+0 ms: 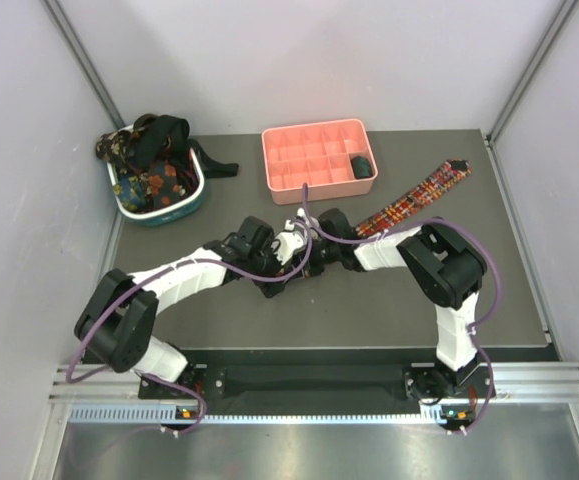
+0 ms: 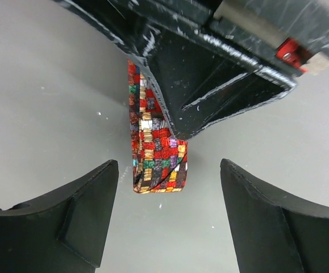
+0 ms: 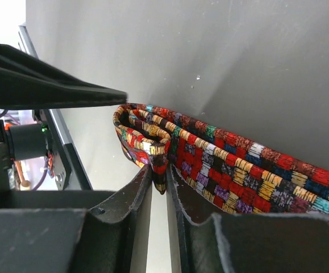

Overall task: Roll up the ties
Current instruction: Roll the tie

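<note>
Pinching the part-rolled end of the plaid tie point(image 3: 227, 162), the right claw point(image 3: 159, 181) is clamped on it mid-tabletop point(image 1: 369, 310). Left claw point(image 2: 169, 166) is apart, straddling that end without touching. Tie's long axis runs out toward 2 o'clock, on the right arm's side.

**Both arms reach inward, grippers close together**

The left arm point(image 1: 179, 275) stretches rightward from its base. The right arm point(image 1: 449, 270) bends at a raised elbow and reaches leftward. The left gripper point(image 2: 169, 170) has its jaws spread wide, gripping nothing. The right gripper point(image 3: 159, 176), just ahead of it, is pinched nearly closed on the folded end of the plaid tie point(image 3: 238, 165).
</note>
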### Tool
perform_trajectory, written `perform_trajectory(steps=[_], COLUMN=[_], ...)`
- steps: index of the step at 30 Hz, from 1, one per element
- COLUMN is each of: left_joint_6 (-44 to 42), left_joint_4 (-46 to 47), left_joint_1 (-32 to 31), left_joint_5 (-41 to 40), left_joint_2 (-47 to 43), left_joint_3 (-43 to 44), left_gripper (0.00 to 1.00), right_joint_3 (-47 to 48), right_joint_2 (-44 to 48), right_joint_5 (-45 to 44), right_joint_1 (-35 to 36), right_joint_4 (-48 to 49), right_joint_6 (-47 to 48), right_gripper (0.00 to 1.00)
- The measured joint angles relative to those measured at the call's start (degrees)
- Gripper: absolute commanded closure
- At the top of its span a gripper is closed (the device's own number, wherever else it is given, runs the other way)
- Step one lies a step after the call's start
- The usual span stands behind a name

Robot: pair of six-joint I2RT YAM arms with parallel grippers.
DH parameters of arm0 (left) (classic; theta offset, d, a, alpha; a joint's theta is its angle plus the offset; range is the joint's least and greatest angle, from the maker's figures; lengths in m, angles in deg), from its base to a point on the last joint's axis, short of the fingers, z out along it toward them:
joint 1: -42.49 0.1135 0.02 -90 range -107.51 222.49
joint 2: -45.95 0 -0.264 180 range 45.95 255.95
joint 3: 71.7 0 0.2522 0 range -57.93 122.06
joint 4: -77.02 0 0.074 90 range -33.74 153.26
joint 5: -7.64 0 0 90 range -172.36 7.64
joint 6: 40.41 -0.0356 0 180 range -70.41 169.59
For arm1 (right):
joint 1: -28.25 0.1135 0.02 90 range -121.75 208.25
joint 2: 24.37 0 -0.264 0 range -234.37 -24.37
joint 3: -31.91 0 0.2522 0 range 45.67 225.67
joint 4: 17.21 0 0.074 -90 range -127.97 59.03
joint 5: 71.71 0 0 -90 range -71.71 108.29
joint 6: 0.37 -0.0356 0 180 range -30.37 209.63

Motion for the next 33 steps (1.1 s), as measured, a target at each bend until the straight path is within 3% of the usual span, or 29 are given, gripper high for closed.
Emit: perform_trajectory(steps=[25, 33], left_joint_6=[-4.5, -4.5], left_joint_4=[-0.4, -0.5], left_joint_1=[0.0, 0.0], left_joint_5=[-2.3, -2.4], left_joint_2=[8.2, 8.2], left_joint_3=[2.8, 2.8], left_gripper=[0.49, 0.54], right_joint_3=[0.0, 0.0], right_joint_2=[-0.9, -1.0], right_joint_5=[0.6, 0.7], right_joint_1=[-0.4, -0.4], right_joint_4=[3.1, 3.1], right_joint_6=[-1.3, -1.4], right_gripper=[0.79, 0.66])
